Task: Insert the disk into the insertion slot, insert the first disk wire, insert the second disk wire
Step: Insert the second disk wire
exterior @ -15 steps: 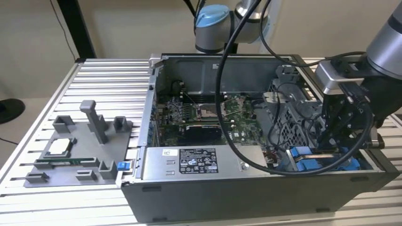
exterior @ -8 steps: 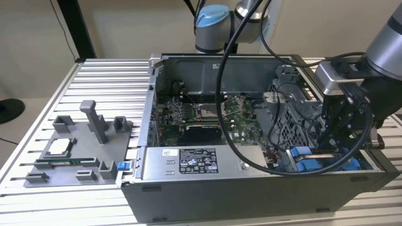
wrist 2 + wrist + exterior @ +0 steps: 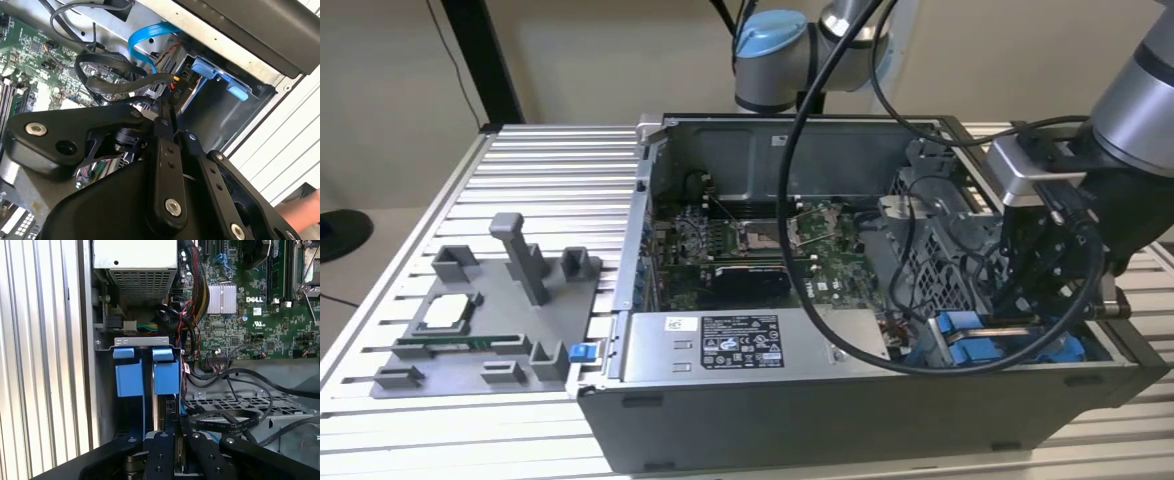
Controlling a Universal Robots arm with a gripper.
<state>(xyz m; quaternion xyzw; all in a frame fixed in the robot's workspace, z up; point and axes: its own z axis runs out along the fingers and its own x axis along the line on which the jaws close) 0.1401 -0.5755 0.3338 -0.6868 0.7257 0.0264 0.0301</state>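
My gripper reaches down into the front corner of the open computer case, at the exterior view's right. Its fingers stand close together, shut on the black plug of a disk wire with red and yellow strands. The insertion slot, with grey walls and blue clips, lies just ahead of the fingertips. A thin grey edge inside it looks like the disk, standing edge-on. A flat blue wire runs down beside it. The slot's blue clips show under the gripper.
The silver power-supply box sits beside the bay, and the green motherboard lies behind. Black cable loops hang close to the fingers. A grey fixture rests on the slatted table. A hand shows outside the case.
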